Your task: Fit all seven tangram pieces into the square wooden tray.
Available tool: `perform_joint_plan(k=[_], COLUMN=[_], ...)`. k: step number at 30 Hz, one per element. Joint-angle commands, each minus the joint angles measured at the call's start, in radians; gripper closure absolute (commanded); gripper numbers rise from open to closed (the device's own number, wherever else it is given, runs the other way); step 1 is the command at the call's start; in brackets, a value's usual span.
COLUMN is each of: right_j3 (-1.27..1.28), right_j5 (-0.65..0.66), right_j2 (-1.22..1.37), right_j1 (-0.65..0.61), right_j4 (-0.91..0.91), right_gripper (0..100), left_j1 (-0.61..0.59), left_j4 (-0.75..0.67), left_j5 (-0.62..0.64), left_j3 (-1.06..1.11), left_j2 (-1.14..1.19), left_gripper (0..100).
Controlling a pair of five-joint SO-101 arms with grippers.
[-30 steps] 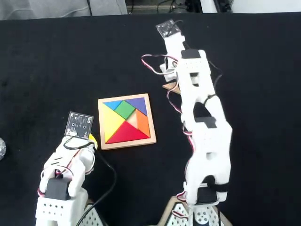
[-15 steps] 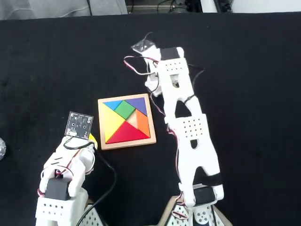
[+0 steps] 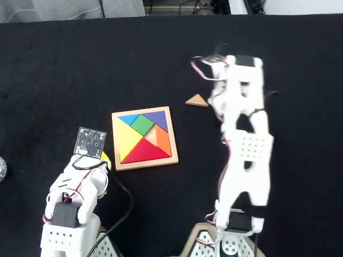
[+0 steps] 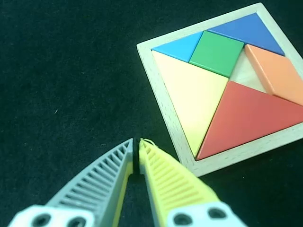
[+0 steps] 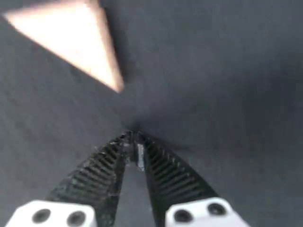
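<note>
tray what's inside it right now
Six pieces: yellow triangle, red triangle, light blue triangle, dark blue triangle, green square, orange piece. One small triangular gap shows bare wood. The tray floor under them is hidden.

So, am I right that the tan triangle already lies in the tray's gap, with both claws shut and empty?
Not quite: the tan triangle lies on the black table outside the tray, as the high view shows. The left claw and right claw are shut and empty.
</note>
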Motion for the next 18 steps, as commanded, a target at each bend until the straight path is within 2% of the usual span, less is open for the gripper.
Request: perform_joint_plan(k=[1,7,12,18], right_j3=[0.15,0.348,0.441,0.361], right_j5=[0.038,0.012,-0.049,-0.049], right_j2=[-0.252,-0.499,-0.461,-0.335], right_j1=[0.018,-0.091,-0.176,-0.155], right_j4=[0.025,-0.176,-0.261,-0.364], right_gripper=[98.8,98.8,98.8,98.8], left_j1=[0.013,0.013,0.007,0.008], left_j4=[-0.015,-0.015,-0.012,-0.012], left_j5=[0.0,0.0,0.0,0.0], left_j3=[-0.008,-0.008,-0.008,-0.008], left_j2=[-0.006,-0.006,-0.006,-0.006], left_gripper=[97,97,97,97])
